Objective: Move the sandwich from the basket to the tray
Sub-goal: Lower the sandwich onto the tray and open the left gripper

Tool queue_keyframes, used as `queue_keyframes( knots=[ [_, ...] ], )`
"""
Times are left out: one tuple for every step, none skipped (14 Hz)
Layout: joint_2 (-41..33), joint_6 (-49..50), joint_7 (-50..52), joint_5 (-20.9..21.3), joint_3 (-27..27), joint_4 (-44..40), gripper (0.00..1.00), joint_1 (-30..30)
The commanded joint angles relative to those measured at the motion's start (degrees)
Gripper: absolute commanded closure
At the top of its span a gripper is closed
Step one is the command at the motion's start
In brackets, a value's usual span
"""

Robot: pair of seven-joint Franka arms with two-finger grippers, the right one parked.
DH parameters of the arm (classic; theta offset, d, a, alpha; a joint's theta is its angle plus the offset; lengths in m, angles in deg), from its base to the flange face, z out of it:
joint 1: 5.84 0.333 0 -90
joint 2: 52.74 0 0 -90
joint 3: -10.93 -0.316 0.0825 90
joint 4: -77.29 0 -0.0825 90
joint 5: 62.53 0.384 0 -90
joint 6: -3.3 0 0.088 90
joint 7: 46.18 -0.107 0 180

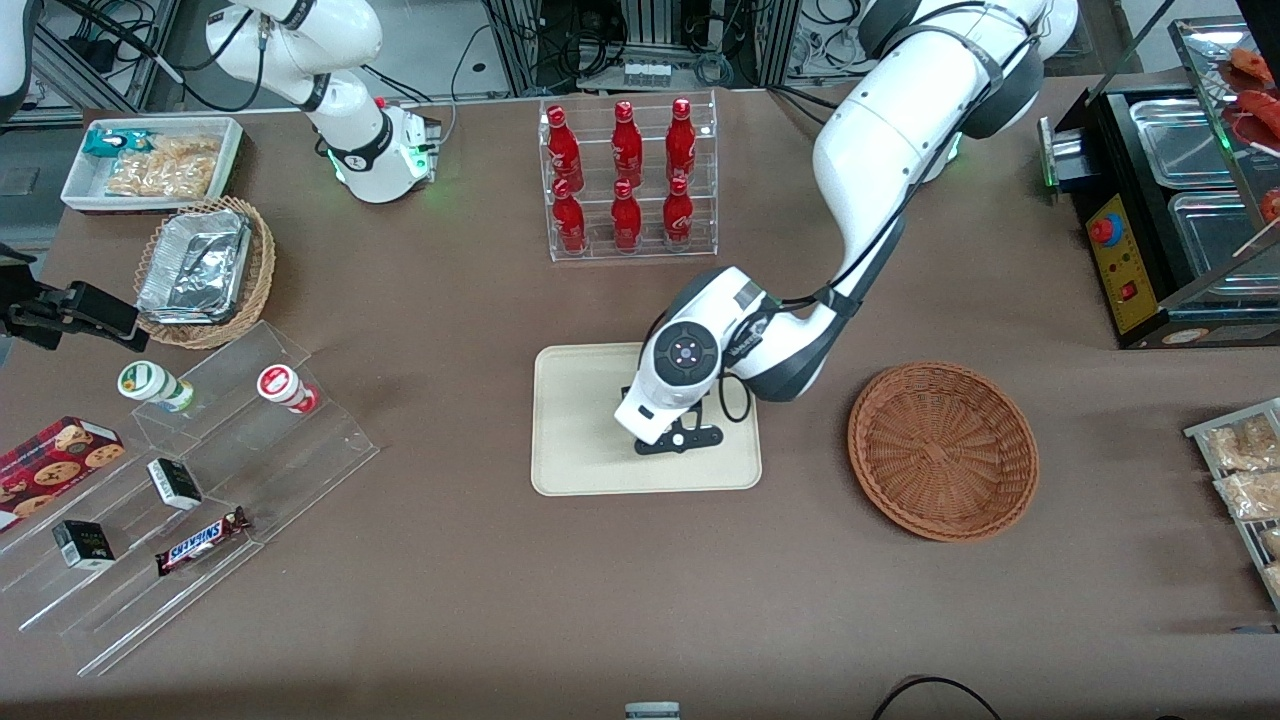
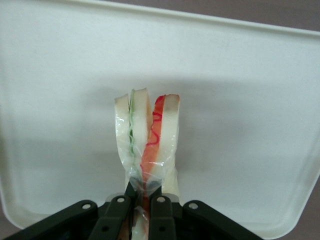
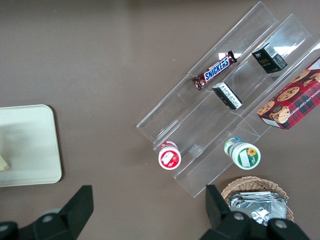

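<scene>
My left gripper (image 1: 678,437) hangs over the cream-beige tray (image 1: 575,440), at the part of it nearest the basket. In the left wrist view the gripper (image 2: 142,194) is shut on the clear film at the sandwich's end. The sandwich (image 2: 149,135) is a pale bread wedge with red and green layers, standing on edge over the tray's floor (image 2: 245,100). I cannot tell whether it touches the tray. In the front view the arm hides it. The round reddish-brown wicker basket (image 1: 943,450) lies beside the tray, toward the working arm's end, with nothing in it.
A clear rack of red bottles (image 1: 627,180) stands farther from the front camera than the tray. Clear stepped shelves (image 1: 200,500) with snacks, a tan basket of foil containers (image 1: 205,270) and a white snack bin (image 1: 150,160) lie toward the parked arm's end.
</scene>
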Motion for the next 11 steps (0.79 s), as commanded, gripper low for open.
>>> queue_keyframes(
  knots=[
    [1.87,-1.78,1.97,0.79,-0.60,-2.95,0.40,-1.52],
    [2.39,-2.84,2.84,1.14,-0.78,-3.04,0.07,-1.78],
    [2.66,-3.02,2.93,3.06,-0.78,-3.04,0.01,-1.87],
    [2.84,-3.28,3.02,5.68,-0.78,-3.13,0.01,-1.87],
    [2.93,-3.37,3.02,6.76,-0.69,-3.13,0.00,-1.87],
    [2.58,-3.55,2.76,6.77,-0.78,-3.74,0.00,-1.69],
    [2.05,-3.38,2.58,6.94,-0.78,-3.83,0.00,-1.52],
    [1.09,-3.11,2.58,7.20,-0.87,-3.92,0.00,-1.34],
    [-0.14,-2.33,2.58,8.08,-0.95,-3.83,0.00,-1.17],
    [-1.80,-0.67,2.84,8.95,-2.00,-3.83,0.00,-1.16],
    [-3.04,0.31,3.19,9.05,-2.79,-3.83,0.00,-1.16]
  ],
)
